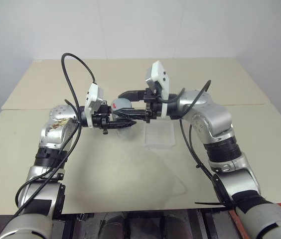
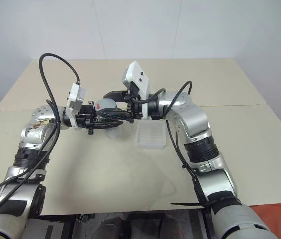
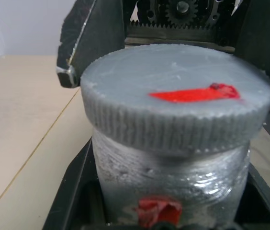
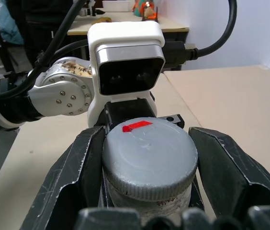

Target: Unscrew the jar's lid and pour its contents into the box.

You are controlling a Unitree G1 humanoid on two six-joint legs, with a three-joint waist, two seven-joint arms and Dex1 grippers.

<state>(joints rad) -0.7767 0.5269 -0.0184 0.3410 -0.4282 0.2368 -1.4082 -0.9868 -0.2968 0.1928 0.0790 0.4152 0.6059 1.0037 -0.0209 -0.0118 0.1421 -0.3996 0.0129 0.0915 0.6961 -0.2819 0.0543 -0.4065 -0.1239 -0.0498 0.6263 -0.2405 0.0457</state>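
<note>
One small clear cylindrical jar point(image 3: 173, 187), carrying one flat round grey screw lid point(image 4: 149, 155) marked with a red stripe, is held level above the beige tabletop point(image 1: 130, 184) between two black-fingered hands. The left hand point(image 1: 114, 123) is clamped around the jar's body; the right hand point(image 1: 130, 106) is closed on the lid's ribbed edge. One shallow square transparent plastic box point(image 1: 159, 135) rests on the tabletop, just beneath the right wrist.
</note>
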